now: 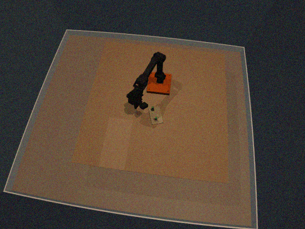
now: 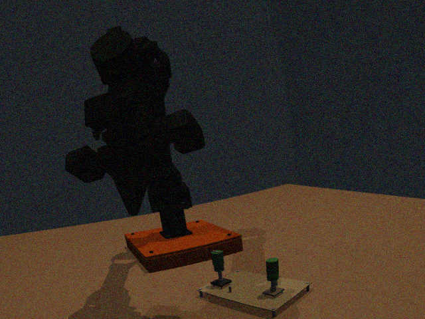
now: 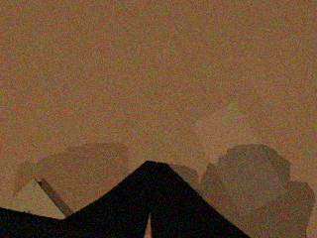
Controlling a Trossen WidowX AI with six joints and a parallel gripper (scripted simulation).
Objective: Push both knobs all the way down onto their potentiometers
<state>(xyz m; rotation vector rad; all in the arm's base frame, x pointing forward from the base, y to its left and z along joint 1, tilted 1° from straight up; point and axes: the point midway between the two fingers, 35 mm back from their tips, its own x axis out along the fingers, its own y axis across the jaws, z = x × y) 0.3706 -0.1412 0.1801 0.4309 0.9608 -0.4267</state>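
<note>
Bare table (image 1: 187,148) around board (image 1: 155,115); two knobs upright, orange base (image 1: 158,86) behind

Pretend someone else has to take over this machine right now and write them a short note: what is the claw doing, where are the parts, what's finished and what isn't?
Claw: shut, holding nothing, hanging just beside the circuit board's end nearest the orange base; it touches neither knob.
Board: standing on its short legs on the table, in front of the base.
Knobs: the knob nearer the base and the farther knob both sit high on their shafts, with bare shaft showing below each.
Done: nothing pushed yet.
Left: press both knobs fully down without straining the potentiometers, then open the claw, move it clear of the board and hold still.
</note>
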